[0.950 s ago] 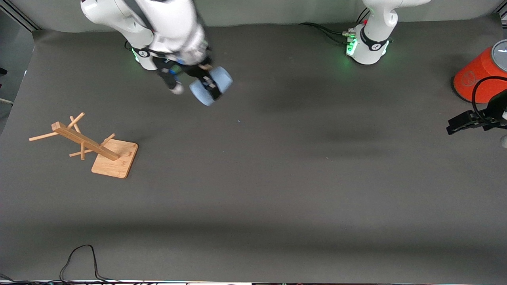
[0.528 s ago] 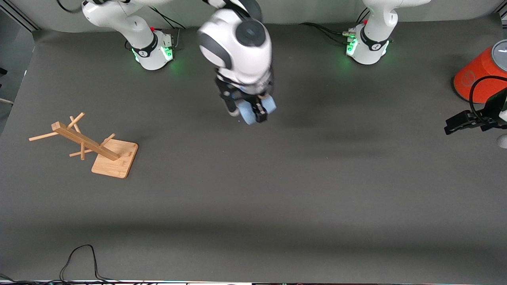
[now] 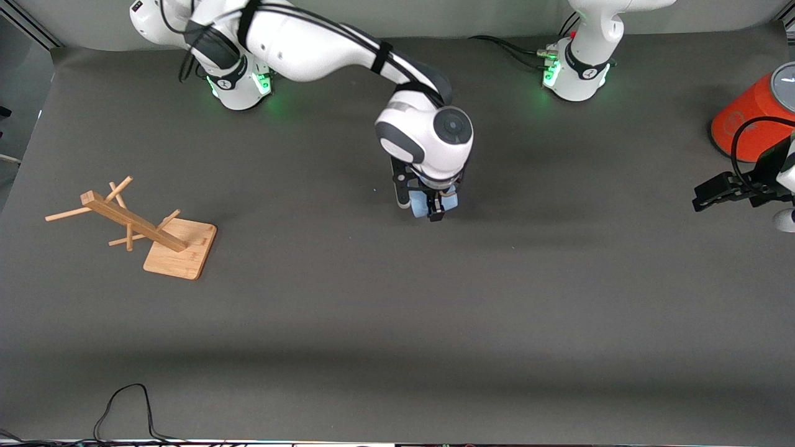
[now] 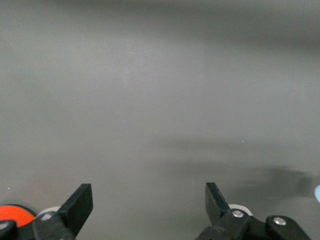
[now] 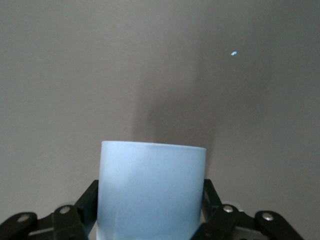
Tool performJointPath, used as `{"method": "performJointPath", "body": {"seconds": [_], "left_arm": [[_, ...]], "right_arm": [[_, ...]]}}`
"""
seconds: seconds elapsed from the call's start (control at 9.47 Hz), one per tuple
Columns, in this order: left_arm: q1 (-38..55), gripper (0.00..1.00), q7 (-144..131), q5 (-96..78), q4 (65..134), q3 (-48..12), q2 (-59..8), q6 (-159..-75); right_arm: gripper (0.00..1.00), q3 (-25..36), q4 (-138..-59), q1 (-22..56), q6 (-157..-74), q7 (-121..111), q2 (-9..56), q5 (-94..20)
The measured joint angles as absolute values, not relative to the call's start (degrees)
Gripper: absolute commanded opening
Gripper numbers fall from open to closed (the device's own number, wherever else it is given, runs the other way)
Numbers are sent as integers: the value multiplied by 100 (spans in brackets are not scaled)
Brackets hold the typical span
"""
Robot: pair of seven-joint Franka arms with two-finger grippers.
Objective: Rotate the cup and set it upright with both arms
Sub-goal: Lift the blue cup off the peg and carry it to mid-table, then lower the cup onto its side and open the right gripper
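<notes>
Grey table [image 3: 372,310], cup [image 5: 151,192] clamped betw. right jaws, left jaws wide, empty.

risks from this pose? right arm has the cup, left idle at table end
1. The right gripper clamps the cup across its smooth tapered wall over the table's middle; it could slip if swung.
2. The left gripper waits open beside the orange cylinder; a careless start could clip it.
3. The handover needs a long reach from that end.

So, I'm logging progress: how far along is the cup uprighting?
Done: the right gripper is shut on the cup, holding it over mid-table. In hand: carrying it. Left: the left gripper waits open by the orange cylinder; handover and uprighting remain.
</notes>
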State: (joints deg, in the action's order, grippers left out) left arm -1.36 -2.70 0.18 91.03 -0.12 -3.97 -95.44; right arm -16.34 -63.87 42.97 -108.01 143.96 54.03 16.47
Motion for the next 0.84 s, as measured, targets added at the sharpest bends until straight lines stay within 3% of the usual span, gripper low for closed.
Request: {"method": "performJointPath", "body": {"seconds": [0.32, 0.63, 0.74, 0.84], "left_arm": [[-136, 100, -264, 18, 9101, -11, -398, -9544], [-136, 100, -258, 18, 9101, -11, -401, -9544], [-136, 100, -257, 18, 9101, -11, -414, -9544], [-136, 100, -256, 18, 9101, -11, -429, -9544]], "right_arm": [[58, -1440, -5892, 4606, -10842, 14709, 6032, 1659], [58, -1446, -5793, 4633, -10918, 14935, 6111, 1659], [64, -1447, -5745, 4681, -10954, 15026, 6166, 1659], [79, -1445, -5707, 4730, -10987, 15078, 6207, 1669]]}}
